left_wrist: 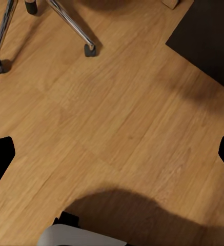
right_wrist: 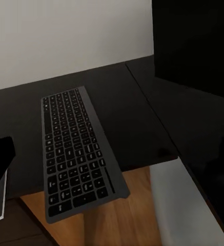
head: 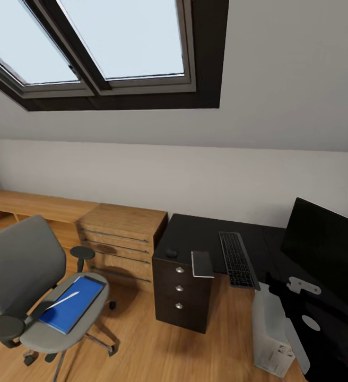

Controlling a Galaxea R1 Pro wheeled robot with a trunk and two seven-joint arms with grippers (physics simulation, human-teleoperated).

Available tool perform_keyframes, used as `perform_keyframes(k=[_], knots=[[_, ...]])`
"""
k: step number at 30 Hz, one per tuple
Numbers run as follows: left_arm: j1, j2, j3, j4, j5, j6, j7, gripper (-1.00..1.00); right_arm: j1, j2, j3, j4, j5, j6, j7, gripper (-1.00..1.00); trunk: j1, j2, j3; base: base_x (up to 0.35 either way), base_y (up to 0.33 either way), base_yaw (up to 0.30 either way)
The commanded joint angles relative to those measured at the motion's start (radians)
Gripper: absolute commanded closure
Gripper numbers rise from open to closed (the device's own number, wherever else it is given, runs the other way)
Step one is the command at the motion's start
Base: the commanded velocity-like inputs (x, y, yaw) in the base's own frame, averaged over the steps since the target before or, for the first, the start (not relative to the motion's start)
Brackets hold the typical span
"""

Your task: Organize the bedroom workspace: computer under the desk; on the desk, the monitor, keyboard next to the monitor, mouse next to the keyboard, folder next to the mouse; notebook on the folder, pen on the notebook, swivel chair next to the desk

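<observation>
Monitor (head: 328,249) cut by right edge; computer (head: 272,331) partly behind arm; swivel chair (head: 31,286) base cropped.

No readable text, labels or numbers

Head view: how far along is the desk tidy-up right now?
Done: monitor, keyboard and mouse are on the desk; the computer stands on the floor at its edge. In hand: nothing visibly. Left: folder with pen still lies on the swivel chair; the notebook awaits stacking.
</observation>
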Motion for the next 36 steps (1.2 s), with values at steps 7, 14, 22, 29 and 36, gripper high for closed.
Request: perform_keyframes(k=[7,14,22,29,36], knots=[[0.000,0.000,-0.006,0.001,0.011,-0.002,-0.007,-1.00,0.000,0.000,0.002,0.000,-0.010,-0.004,-0.003,-1.00,0.000,-0.001,0.001,0.000,0.000,-0.122],[0.000,0.000,-0.006,0.002,0.010,-0.002,-0.007,-1.00,0.000,-0.002,0.001,0.000,-0.012,-0.004,-0.003,-1.00,0.000,-0.001,0.001,0.000,0.000,-0.242],[0.000,0.000,-0.006,0.001,0.010,-0.002,-0.007,-1.00,0.000,-0.002,-0.022,-0.002,-0.014,-0.004,-0.003,-1.00,0.000,-0.001,0.001,0.094,0.000,-0.240],[0.000,0.000,-0.006,0.001,0.010,-0.002,-0.007,-1.00,0.000,-0.001,-0.037,-0.001,-0.015,-0.004,-0.003,-1.00,0.000,-0.001,0.001,0.090,0.000,-0.057],[0.000,0.000,-0.006,0.002,0.010,-0.002,-0.007,-1.00,0.000,0.000,-0.038,-0.001,-0.015,-0.004,-0.003,-1.00,0.000,-0.001,0.001,0.009,0.000,-0.005]])
